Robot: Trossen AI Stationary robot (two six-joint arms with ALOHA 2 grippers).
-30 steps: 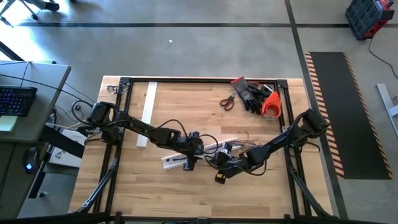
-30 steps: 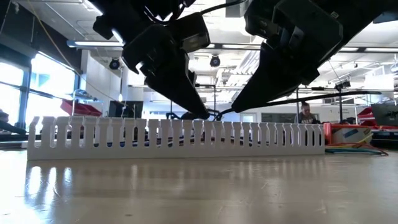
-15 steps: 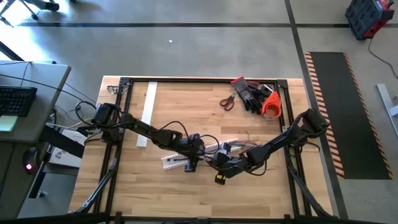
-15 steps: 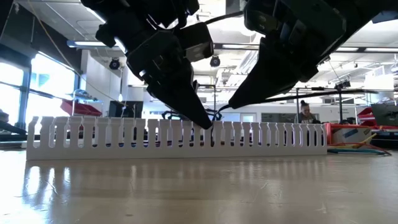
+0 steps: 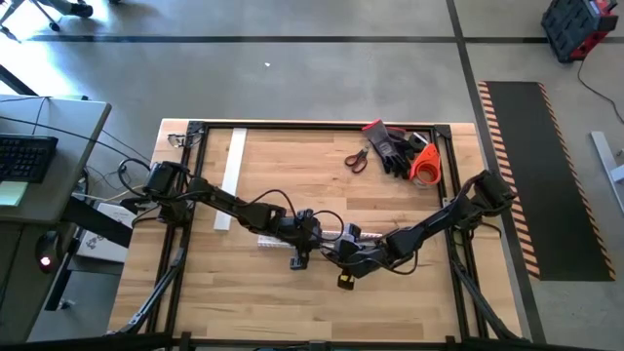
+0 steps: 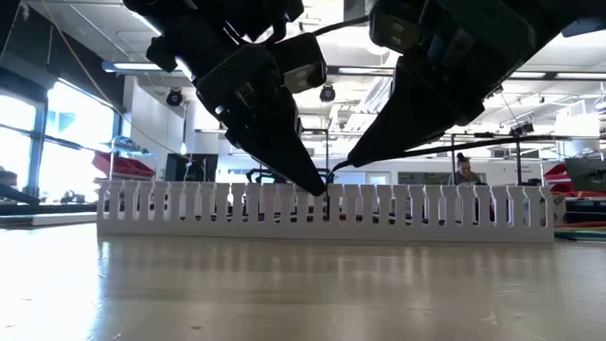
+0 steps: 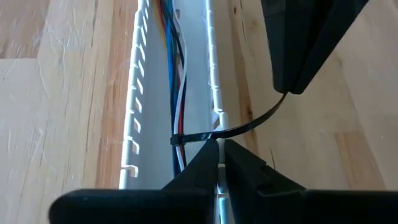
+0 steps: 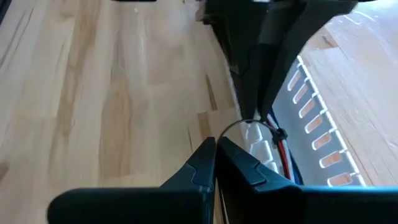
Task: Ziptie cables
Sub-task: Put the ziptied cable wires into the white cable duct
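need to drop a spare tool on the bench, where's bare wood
Bare wood: the near strip of the table below both arms, and the far middle between the white strip and the scissors. Crowded: the centre, where both pincers meet over the white duct, and the glove pile.

2 black jointed arms (image 5: pixel 234 204) trailing looped black leads (image 5: pixel 276 197).

2 arms; 1 white slotted duct (image 5: pixel 292 241); 1 cable bundle (image 7: pixel 177 74); 1 black ziptie (image 7: pixel 205 135); 1 scissors (image 5: pixel 357 159); 1 white strip (image 5: pixel 231 177).
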